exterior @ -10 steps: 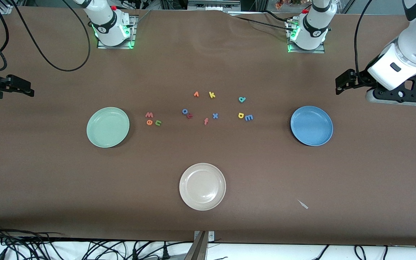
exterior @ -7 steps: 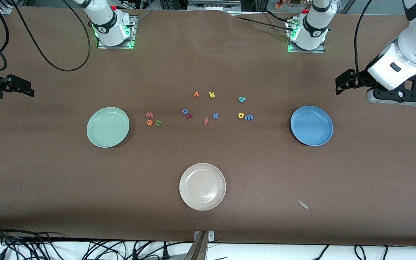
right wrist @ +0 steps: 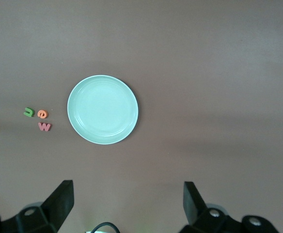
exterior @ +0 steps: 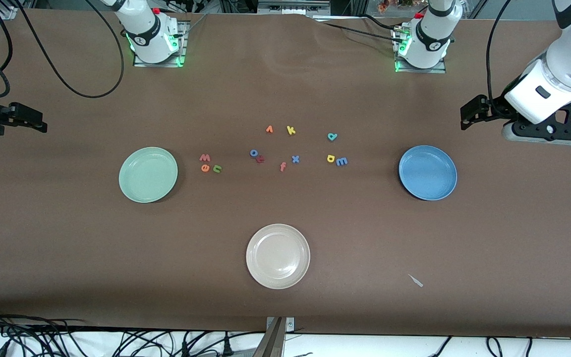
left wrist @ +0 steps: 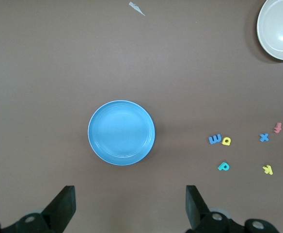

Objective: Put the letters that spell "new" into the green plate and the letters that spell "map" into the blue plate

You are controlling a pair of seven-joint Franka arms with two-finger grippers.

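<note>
A brown table (exterior: 285, 74) is covered by a scatter of small foam letters near its middle. An orange v (exterior: 269, 129) and a yellow k (exterior: 291, 130) lie side by side, farthest from the front camera. Nearer to it, a blue o (exterior: 254, 152) is seen touching a red letter (exterior: 260, 159), whose shape cannot be made out. A pink f (exterior: 282, 166) and a blue x (exterior: 295, 159) lie just beside each other. A cream plate (exterior: 278, 256) is set well nearer the camera than the letters. A small pale scrap (exterior: 416, 280) lies toward the left arm's end. Black cables (exterior: 67, 79) are draped along the table's edges.
</note>
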